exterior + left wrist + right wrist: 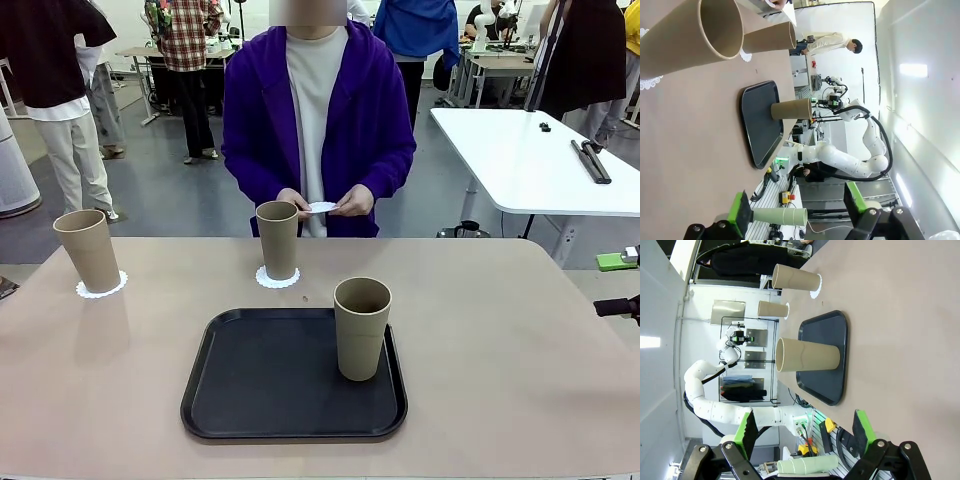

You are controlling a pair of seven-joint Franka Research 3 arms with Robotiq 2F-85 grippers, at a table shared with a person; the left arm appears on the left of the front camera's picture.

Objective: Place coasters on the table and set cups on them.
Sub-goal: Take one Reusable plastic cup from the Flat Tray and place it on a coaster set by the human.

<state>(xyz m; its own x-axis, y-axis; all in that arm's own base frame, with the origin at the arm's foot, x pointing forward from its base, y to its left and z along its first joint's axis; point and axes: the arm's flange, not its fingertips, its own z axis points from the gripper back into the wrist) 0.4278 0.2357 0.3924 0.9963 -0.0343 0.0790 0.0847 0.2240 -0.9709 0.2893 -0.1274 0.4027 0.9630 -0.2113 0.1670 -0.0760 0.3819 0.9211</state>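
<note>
Two tan cups stand on white lacy coasters on the beige table: one cup on a coaster at far left, another cup on a coaster in front of the person. A third cup stands on the black tray. The person holds one more coaster in both hands. My left gripper is open and empty, held well above table height. My right gripper is open and empty, facing the tray cup from well back.
A black part of my right arm pokes in at the table's right edge. A white table stands behind at the right, with other people farther off. The tray sits near the table's front middle.
</note>
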